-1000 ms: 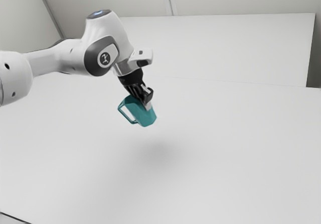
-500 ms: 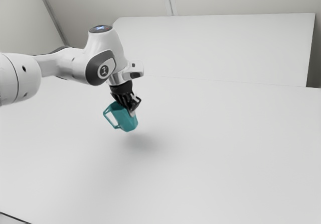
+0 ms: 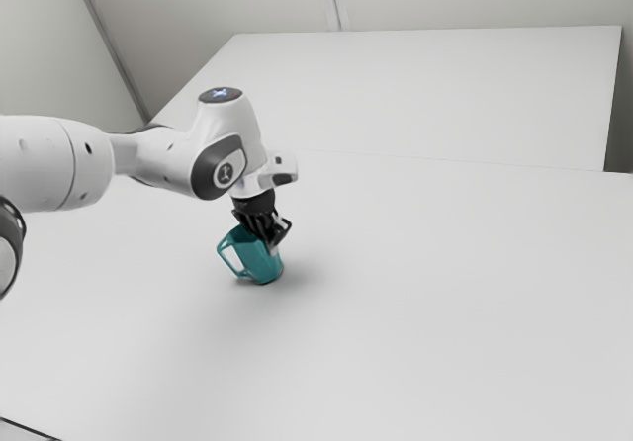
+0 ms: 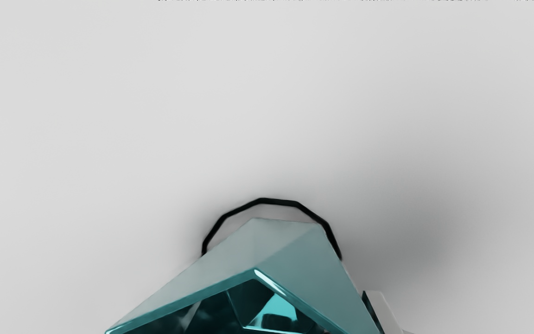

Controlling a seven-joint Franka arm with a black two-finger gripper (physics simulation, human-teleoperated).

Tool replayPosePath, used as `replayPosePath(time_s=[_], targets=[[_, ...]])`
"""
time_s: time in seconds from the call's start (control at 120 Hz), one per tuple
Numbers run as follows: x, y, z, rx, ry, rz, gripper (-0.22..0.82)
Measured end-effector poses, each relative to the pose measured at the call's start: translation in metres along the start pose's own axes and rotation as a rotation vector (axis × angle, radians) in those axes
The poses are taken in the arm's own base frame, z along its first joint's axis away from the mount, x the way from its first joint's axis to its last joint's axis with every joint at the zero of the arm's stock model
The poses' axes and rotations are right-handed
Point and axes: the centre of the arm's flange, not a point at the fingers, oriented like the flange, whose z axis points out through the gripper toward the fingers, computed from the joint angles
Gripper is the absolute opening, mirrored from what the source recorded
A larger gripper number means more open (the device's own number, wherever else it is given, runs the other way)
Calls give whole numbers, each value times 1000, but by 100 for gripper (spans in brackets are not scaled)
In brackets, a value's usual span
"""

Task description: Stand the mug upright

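Observe the broad white desk (image 3: 445, 293) below. Note the white arm (image 3: 163, 159), entering from the exterior view's left and bent down over the desk. Locate the teal mug (image 3: 253, 261) at or just above the desk surface (contact: cannot tell), leaning slightly, top toward the exterior view's left. Read the jaws (image 3: 269, 246) as clamped on the mug. Find the handle (image 3: 226, 262) toward the exterior view's left; in the wrist view, find a thin black ring (image 4: 276, 202) around the mug's foot.
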Motion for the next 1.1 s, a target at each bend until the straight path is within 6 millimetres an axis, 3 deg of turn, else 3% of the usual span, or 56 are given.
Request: replayPosePath(time_s=[0.142, 0.275, 0.375, 0.583, 0.7, 0.833, 1.1], targets=[[0, 1, -7, -2, 18, -2, 24], [-3, 5, -41, -5, 60, -4, 41], [-4, 6, -74, -26, 88, -19, 48], [37, -13, -169, -46, 138, -44, 56], [44, -21, -212, -44, 142, -47, 58], [37, -20, -226, -47, 103, -36, 59], [31, -20, -221, -61, 46, -31, 60]])
